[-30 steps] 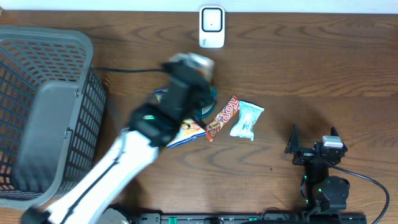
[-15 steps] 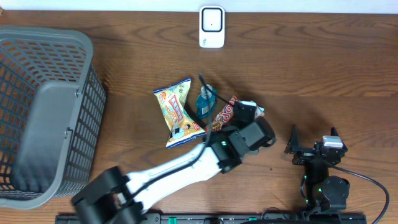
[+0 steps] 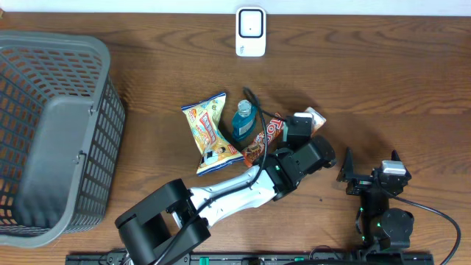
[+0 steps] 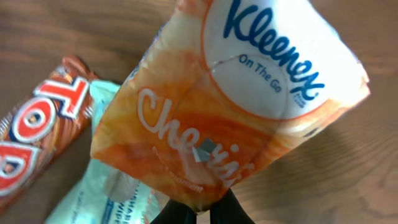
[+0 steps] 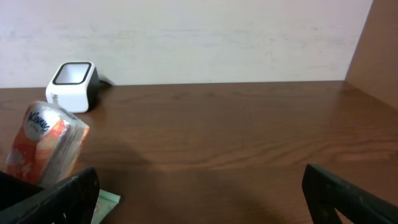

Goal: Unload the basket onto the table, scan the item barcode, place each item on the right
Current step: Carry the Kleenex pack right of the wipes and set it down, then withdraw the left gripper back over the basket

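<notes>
My left gripper (image 4: 200, 210) is shut on the lower edge of an orange and white Kleenex tissue pack (image 4: 236, 106), which fills the left wrist view. From overhead, the pack (image 3: 316, 118) sticks out past the left gripper (image 3: 303, 126), right of the pile of items. The right wrist view shows the same pack (image 5: 47, 144) held above the table. The white scanner (image 3: 251, 32) stands at the far edge, well away from the pack. My right gripper (image 3: 370, 165) rests near the front right, open and empty (image 5: 205, 199). No barcode shows on the pack.
A red Top bar (image 3: 263, 140), a blue bottle (image 3: 242, 118) and a yellow snack bag (image 3: 210, 132) lie mid-table. A mint-green packet (image 4: 102, 199) lies under the held pack. A grey mesh basket (image 3: 55, 132) fills the left side.
The left arm has swung from above the snack pile over to the right, carrying the tissue pack. It now covers the mint-green packet from overhead. The right arm has stayed still.
</notes>
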`<state>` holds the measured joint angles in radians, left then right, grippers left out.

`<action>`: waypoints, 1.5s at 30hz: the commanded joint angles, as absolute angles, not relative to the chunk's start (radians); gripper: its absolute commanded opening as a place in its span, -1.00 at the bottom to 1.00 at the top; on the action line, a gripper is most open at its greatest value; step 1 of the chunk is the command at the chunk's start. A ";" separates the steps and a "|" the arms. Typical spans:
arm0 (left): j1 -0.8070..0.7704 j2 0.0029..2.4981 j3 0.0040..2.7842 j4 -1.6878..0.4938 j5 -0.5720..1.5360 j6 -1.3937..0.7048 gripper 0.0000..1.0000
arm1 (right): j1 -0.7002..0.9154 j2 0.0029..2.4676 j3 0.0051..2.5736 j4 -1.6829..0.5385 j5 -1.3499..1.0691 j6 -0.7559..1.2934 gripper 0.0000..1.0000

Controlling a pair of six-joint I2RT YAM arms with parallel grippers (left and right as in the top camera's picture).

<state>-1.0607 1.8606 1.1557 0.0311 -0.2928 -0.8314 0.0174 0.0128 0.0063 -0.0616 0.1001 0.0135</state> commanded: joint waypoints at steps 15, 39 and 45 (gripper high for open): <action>-1.008 1.901 1.168 0.088 0.040 -0.884 -0.67 | 0.025 0.010 0.006 -0.065 0.095 0.002 0.98; -0.991 1.559 1.168 -0.361 -0.273 -0.247 -0.47 | 0.025 0.010 0.006 -0.065 0.095 0.002 0.98; -0.912 1.360 1.206 -0.295 -0.491 -0.136 -0.33 | 0.025 0.010 0.006 -0.065 0.095 0.002 0.99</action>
